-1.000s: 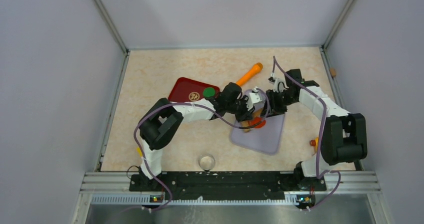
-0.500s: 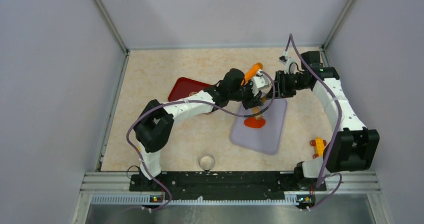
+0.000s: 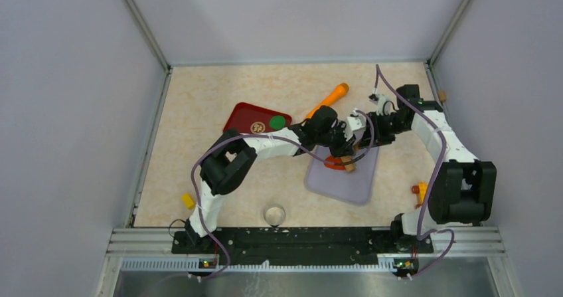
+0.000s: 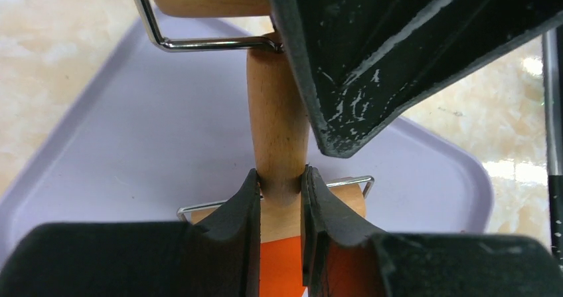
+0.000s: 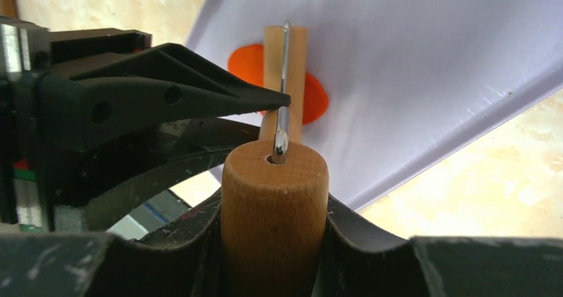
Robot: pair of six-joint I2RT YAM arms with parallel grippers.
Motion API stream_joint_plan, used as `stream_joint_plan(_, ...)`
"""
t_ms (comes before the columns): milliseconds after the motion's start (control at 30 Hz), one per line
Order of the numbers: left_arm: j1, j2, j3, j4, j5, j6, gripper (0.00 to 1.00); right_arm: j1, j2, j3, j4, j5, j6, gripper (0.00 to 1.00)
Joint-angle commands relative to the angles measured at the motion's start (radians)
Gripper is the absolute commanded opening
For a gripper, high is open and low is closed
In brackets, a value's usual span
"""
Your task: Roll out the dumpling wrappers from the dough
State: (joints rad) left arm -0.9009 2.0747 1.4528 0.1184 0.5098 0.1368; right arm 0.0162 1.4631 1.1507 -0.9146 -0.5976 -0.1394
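Observation:
A flat orange-red dumpling wrapper lies on a lilac mat. A wooden double-ended roller tool rests its small roller on the wrapper. My left gripper is shut on the tool's handle. In the left wrist view my left gripper pinches the handle, with the small roller and the wrapper just below. My right gripper is shut on the tool's larger wooden roller. The right wrist view shows my right gripper, the small roller and the wrapper.
A dark red tray at the left holds a green disc and a brown patterned disc. An orange rolling pin lies behind the mat. A clear cup, a yellow piece and an orange item sit near the front.
Both grippers pushed the roller tool off the wrapper toward the far end of the mat, then drew it back. It now sits on the wrapper again.

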Motion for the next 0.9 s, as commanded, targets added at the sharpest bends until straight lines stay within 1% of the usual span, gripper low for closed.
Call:
stream_joint_plan(0, 0.005, 0.022, -0.023, 0.01, 0.001, 0.018, 0.0, -0.003, 0.026, -0.067, 0.092, 0.019, -0.054, 0.0)
stream_joint_plan(167, 0.009, 0.01, -0.092, -0.005, -0.006, 0.044, 0.0, 0.004, 0.067, -0.13, 0.159, 0.07, -0.062, 0.0)
stream_joint_plan(300, 0.013, 0.001, -0.109, -0.053, -0.023, 0.055, 0.0, 0.027, 0.081, -0.161, 0.185, 0.085, -0.056, 0.0)
stream_joint_plan(400, 0.016, -0.007, -0.125, -0.054, -0.031, 0.056, 0.0, 0.053, 0.082, -0.18, 0.203, 0.095, -0.046, 0.0)
stream_joint_plan(767, 0.027, -0.036, -0.154, -0.077, -0.035, 0.062, 0.0, 0.099, 0.094, -0.177, 0.22, 0.087, -0.02, 0.0)
stream_joint_plan(867, 0.033, -0.072, -0.148, -0.08, -0.03, 0.074, 0.0, 0.098, 0.079, -0.135, 0.185, 0.059, -0.017, 0.0)
